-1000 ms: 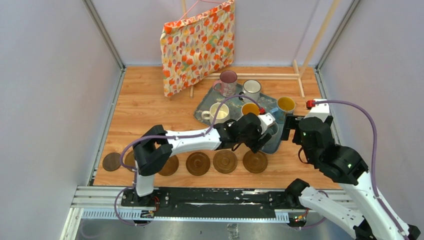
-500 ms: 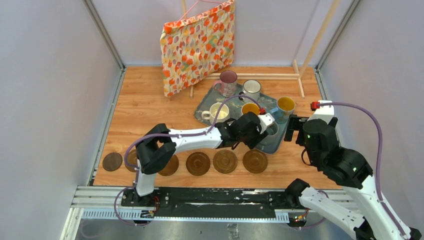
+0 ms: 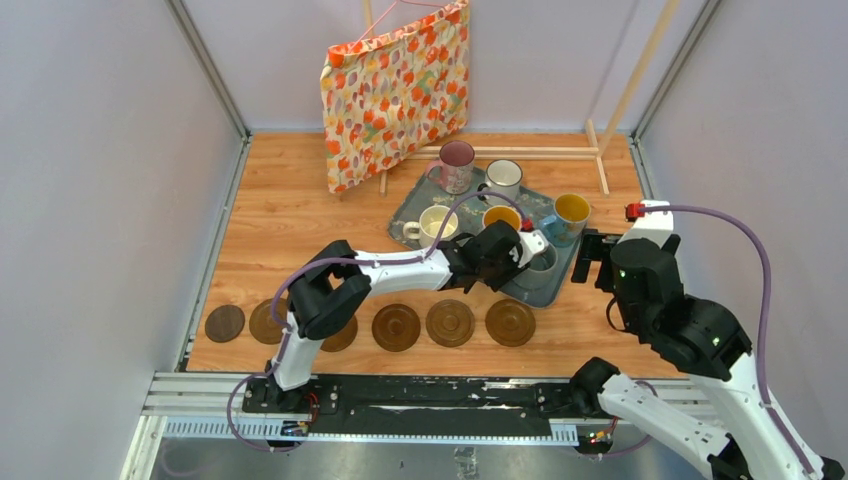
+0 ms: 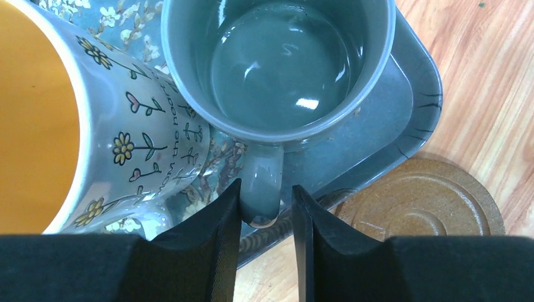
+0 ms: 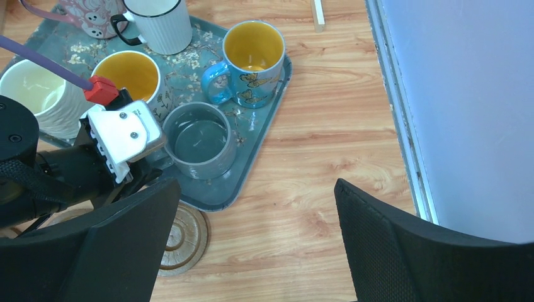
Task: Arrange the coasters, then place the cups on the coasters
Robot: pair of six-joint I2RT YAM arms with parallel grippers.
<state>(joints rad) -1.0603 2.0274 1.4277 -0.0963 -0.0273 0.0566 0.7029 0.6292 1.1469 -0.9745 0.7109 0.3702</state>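
Several brown coasters [image 3: 450, 322] lie in a row near the front edge. The cups stand on the blue-grey tray [image 3: 413, 205]: pink [image 3: 456, 165], white with a dark rim [image 3: 503, 178], cream [image 3: 437, 225], yellow-inside white [image 3: 500, 217], blue-handled [image 3: 570, 215] and grey [image 3: 541, 258]. My left gripper [image 4: 266, 190] straddles the grey cup's [image 4: 277, 63] handle [image 4: 261, 185]. Its left finger touches the handle and a thin gap shows at the right finger. My right gripper [image 5: 255, 189] hangs wide open over bare wood to the right of the tray [image 5: 284, 72], holding nothing.
A floral cloth bag [image 3: 395, 90] hangs at the back, with wooden sticks [image 3: 520, 152] lying behind the tray. The rightmost coaster [image 4: 419, 204] lies right against the tray's front corner. White walls enclose both sides, and a metal rail [image 3: 400, 400] runs along the front.
My left gripper's jaws have narrowed around the grey cup's handle as the left arm reached a little farther. My right gripper has barely moved.
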